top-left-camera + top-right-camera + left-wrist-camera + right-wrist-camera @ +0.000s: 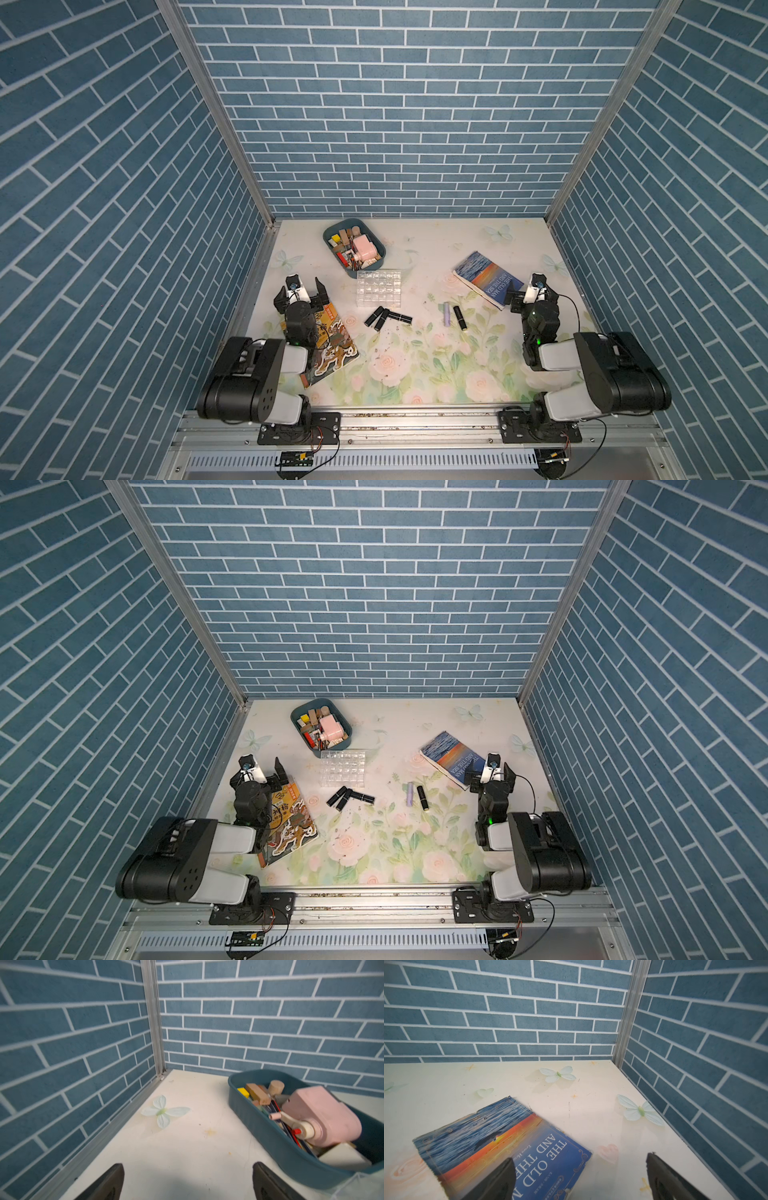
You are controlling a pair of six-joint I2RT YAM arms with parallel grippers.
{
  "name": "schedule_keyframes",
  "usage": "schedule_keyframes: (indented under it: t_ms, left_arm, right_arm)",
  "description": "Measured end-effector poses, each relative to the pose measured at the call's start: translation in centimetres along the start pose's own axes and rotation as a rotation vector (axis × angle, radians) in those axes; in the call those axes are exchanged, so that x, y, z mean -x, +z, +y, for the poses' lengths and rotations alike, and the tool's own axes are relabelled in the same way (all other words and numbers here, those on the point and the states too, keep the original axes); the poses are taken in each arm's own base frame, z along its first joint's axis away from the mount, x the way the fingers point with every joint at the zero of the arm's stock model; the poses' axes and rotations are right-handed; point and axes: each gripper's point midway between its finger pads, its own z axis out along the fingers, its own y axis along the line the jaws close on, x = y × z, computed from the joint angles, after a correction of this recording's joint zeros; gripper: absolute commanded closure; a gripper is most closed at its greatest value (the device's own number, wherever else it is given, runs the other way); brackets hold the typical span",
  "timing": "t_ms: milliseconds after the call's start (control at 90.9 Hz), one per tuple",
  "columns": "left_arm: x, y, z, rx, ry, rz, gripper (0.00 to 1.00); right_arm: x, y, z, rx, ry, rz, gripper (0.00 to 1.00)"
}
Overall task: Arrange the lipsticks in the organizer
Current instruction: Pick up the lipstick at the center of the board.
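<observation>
The lipsticks all lie on their sides on the counter [415, 249], none in the organizer [379, 289] yet, so judge the task as not begun. Several black ones [388, 318] sit bunched and touching just in front of the organizer, their long axes mostly slanted, the outermost lying nearly crosswise. Well apart from them, toward your right arm, the lavender one [446, 313] and one more black one [459, 318] lie side by side, both running roughly front to back. The organizer's cells look empty in both top views, and the teal tray [354, 247] sits just beside its far corner. Your left fingers [108, 1184] are spread wide with nothing between them, over bare counter beside an illustrated book [332, 345]. Your right fingers [500, 1180] are likewise released and empty, over the edge of a blue book [488, 279]. Both pairs point at the back wall, so neither wrist view shows a lipstick. The tubes lie inward of each arm and nearer the base. The bunch is closer to your left arm and the pair to your right. Each wrist will likely need to swing inward and down, with the fingers set across a tube's long axis.
</observation>
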Motion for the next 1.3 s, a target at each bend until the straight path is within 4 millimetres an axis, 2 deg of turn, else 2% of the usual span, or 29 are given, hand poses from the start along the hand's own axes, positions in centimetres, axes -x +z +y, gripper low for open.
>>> schedule_keyframes:
  t_ms: [44, 121, 253, 341, 407, 495, 561, 649, 737, 858, 913, 957, 1056, 1144, 1298]
  left_arm:
    - [1.6, -0.4, 0.3, 0.032, -0.023, -0.034, 0.00]
    - [4.5, -1.2, 0.6, 0.083, -0.084, -0.090, 0.00]
    - [8.0, -2.1, 1.0, 0.151, -0.175, -0.103, 0.00]
    - [10.1, -2.2, 1.1, 0.168, -0.230, -0.081, 0.00]
    - [11.5, -2.1, 0.4, 0.139, -0.267, -0.055, 0.00]
    - [12.5, -2.1, -0.8, 0.060, -0.314, -0.024, 0.00]
    - [12.2, -2.4, -1.8, -0.011, -0.327, 0.009, 0.03]
    - [11.3, -2.4, -2.9, -0.071, -0.314, 0.070, 0.06]
    - [10.5, -2.0, -3.7, -0.094, -0.283, 0.139, 0.07]
    - [9.8, -1.6, -4.4, -0.096, -0.254, 0.203, 0.08]
    - [9.0, -2.0, -4.9, -0.103, -0.236, 0.228, 0.08]
    - [8.4, -2.6, -5.6, -0.118, -0.220, 0.244, 0.08]
    - [6.9, -4.5, -7.9, -0.175, -0.175, 0.273, 0.07]
    - [4.9, -6.4, -9.9, -0.232, -0.142, 0.313, 0.06]
    - [1.1, -8.1, -10.5, -0.264, -0.125, 0.391, 0.11]
  right_arm:
    - [1.6, 0.1, -0.1, -0.014, 0.008, -0.016, 0.00]
    - [5.6, 0.4, 0.0, -0.043, 0.055, -0.059, 0.00]
    - [11.4, 1.0, 0.8, -0.072, 0.207, -0.038, 0.00]
    - [13.0, 1.3, 1.1, -0.018, 0.343, 0.003, 0.01]
    - [12.2, 1.6, 1.3, 0.048, 0.410, 0.052, 0.14]
    - [8.6, 2.0, 1.9, 0.071, 0.485, 0.203, 0.18]
    - [5.4, 2.7, 2.7, 0.057, 0.484, 0.350, 0.20]
    - [2.4, 2.9, 3.6, 0.045, 0.453, 0.488, 0.20]
    - [1.3, 2.1, 4.5, 0.052, 0.420, 0.553, 0.20]
    - [2.2, 1.2, 6.7, 0.097, 0.337, 0.577, 0.18]
    - [3.1, 0.8, 8.5, 0.140, 0.292, 0.571, 0.15]
    - [3.9, 0.2, 10.8, 0.197, 0.247, 0.564, 0.12]
    - [4.5, -2.1, 16.8, 0.347, 0.153, 0.563, 0.11]
    - [3.6, -4.7, 21.7, 0.477, 0.083, 0.591, 0.12]
    - [0.5, -8.0, 28.0, 0.624, -0.032, 0.661, 0.19]
